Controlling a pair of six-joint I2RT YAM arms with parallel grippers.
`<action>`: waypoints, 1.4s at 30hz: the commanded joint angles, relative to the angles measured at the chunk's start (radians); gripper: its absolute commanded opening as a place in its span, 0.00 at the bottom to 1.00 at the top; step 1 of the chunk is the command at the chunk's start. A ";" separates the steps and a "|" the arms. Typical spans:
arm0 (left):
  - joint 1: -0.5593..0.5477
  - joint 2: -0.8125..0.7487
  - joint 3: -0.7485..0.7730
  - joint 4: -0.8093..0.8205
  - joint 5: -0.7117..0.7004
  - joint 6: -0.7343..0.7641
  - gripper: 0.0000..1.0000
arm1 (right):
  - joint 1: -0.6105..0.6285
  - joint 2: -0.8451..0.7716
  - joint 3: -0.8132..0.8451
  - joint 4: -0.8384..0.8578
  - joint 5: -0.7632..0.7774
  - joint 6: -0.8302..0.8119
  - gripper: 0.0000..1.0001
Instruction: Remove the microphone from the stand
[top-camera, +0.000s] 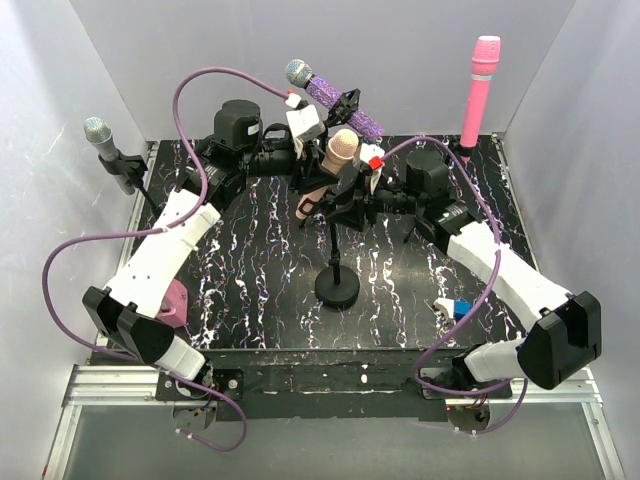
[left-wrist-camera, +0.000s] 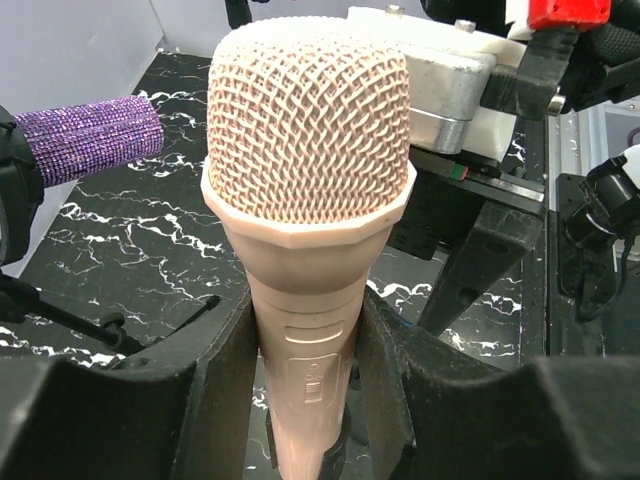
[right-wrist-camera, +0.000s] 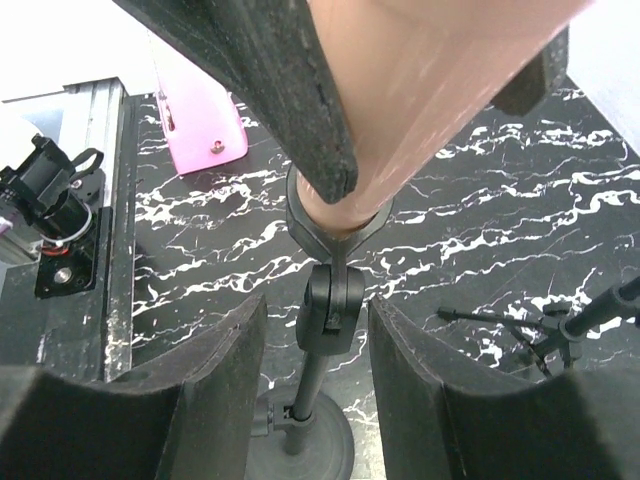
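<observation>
A peach microphone (top-camera: 340, 150) stands tilted in the clip of a black stand with a round base (top-camera: 337, 287) at mid table. My left gripper (left-wrist-camera: 305, 370) is shut on the microphone body (left-wrist-camera: 305, 330) just below its mesh head. In the right wrist view the microphone's lower end (right-wrist-camera: 430, 90) sits in the stand's clip ring (right-wrist-camera: 335, 225). My right gripper (right-wrist-camera: 318, 370) is open, with a finger on each side of the stand's swivel joint (right-wrist-camera: 330, 310) and a gap on both sides. The left gripper's finger (right-wrist-camera: 270, 80) shows against the microphone there.
A purple glitter microphone (top-camera: 335, 95) is on a stand at the back, a pink microphone (top-camera: 480, 90) stands back right, and a silver one (top-camera: 105, 145) at the left wall. A pink object (top-camera: 175, 300) lies near the left arm, a blue-white one (top-camera: 455, 307) near the right arm.
</observation>
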 joint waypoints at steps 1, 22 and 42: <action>-0.030 -0.059 -0.010 0.060 0.063 -0.039 0.00 | 0.039 0.006 -0.057 0.031 -0.017 -0.013 0.52; -0.044 -0.102 -0.027 -0.003 0.010 -0.031 0.00 | 0.038 -0.164 -0.246 0.138 0.053 0.092 0.72; -0.050 -0.085 -0.163 0.121 -0.008 -0.136 0.63 | 0.047 -0.083 -0.257 0.170 0.019 0.021 0.02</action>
